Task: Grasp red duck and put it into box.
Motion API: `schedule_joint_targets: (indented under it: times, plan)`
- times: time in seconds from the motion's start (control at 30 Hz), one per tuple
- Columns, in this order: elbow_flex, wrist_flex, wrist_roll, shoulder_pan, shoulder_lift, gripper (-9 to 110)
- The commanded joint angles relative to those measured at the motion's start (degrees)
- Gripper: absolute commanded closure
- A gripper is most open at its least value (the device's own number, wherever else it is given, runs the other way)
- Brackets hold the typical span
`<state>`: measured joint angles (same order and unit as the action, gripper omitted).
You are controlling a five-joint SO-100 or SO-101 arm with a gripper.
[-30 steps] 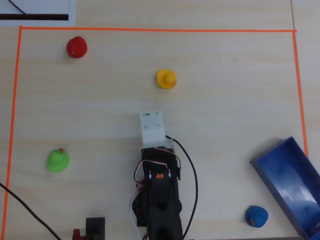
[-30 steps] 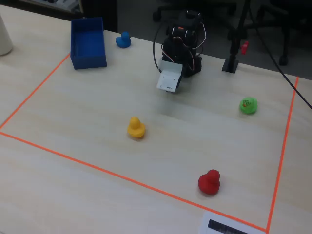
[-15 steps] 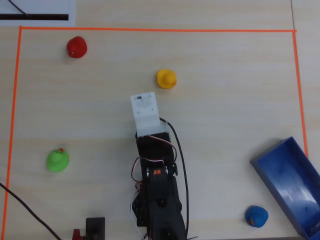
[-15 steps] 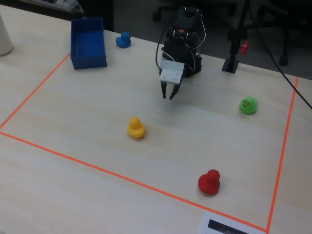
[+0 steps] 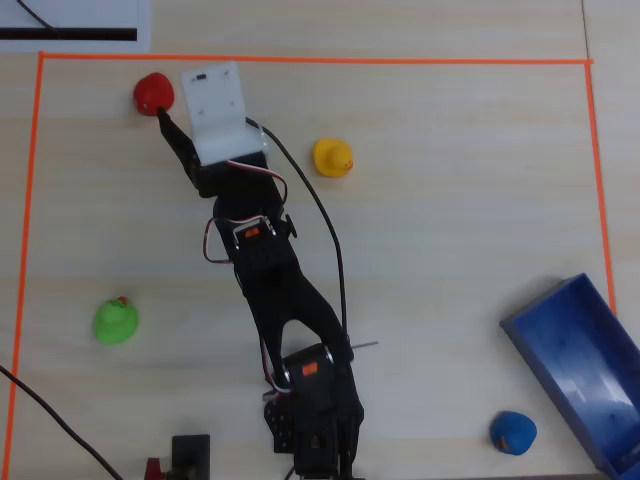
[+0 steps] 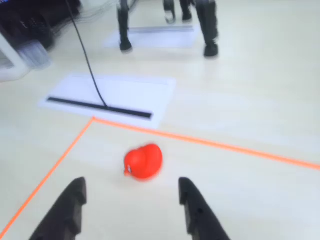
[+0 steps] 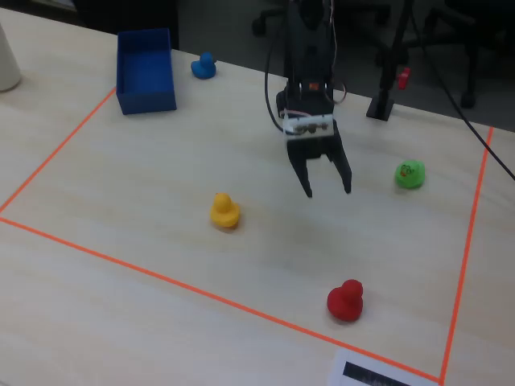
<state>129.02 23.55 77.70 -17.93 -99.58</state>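
The red duck sits on the counter near a corner of the orange tape border, just inside it. It is untouched. In the wrist view it lies ahead of and between the two black fingers. They are spread wide, wider than the duck, and hold nothing. This placing reads as an approach lined up for a straddling grasp; the descent is judged not yet made.

The fixed view shows what the wrist view cannot: the gripper hangs well above the counter and well short of the duck. The overhead view flattens this, so a fingertip appears just beside the duck there.

The box lies at the far side of the taped area, well apart from the duck. The wrist view does not show it.

Yellow duck, green duck and blue duck stand clear of the approach; the blue one is near the box.
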Motion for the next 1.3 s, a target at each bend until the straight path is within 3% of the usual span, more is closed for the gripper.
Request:
schedule_joint_targets:
  times: [0.0, 0.17, 0.33, 1.27]
  plan:
    - [-2.72, 10.72, -0.97, -1.58, 12.83, 76]
    - [-1.58, 26.02, -1.76, -2.72, 23.12, 74]
    - [-5.54, 30.41, -0.79, -3.96, 29.79, 73]
    - [-42.36, 15.12, -0.09, -5.71, 54.84, 71]
